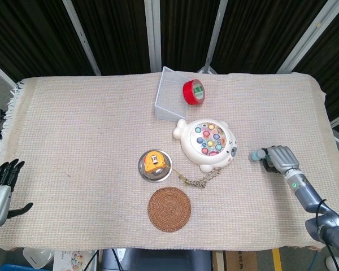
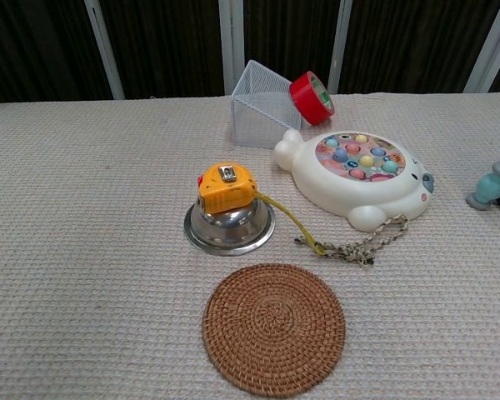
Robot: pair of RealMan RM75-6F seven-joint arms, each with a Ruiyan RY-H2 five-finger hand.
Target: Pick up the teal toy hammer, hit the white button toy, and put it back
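Teal hammer sat low by the cloth, right of the white button toy, apart from it. Right hand was wrapped round its handle, prob. setting it down; whether it touched the cloth was unclear. Left hand idled w/ fingers spread, holding nothing.

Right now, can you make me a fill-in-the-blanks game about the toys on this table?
1. The right hand holds the teal ____.
2. The yellow tape measure sits on top of a shiny metal ____.
3. The red roll of tape leans against a clear ____.
4. The round woven mat lies nearest the table's ____ edge.

Missing words: hammer; bowl; box; front
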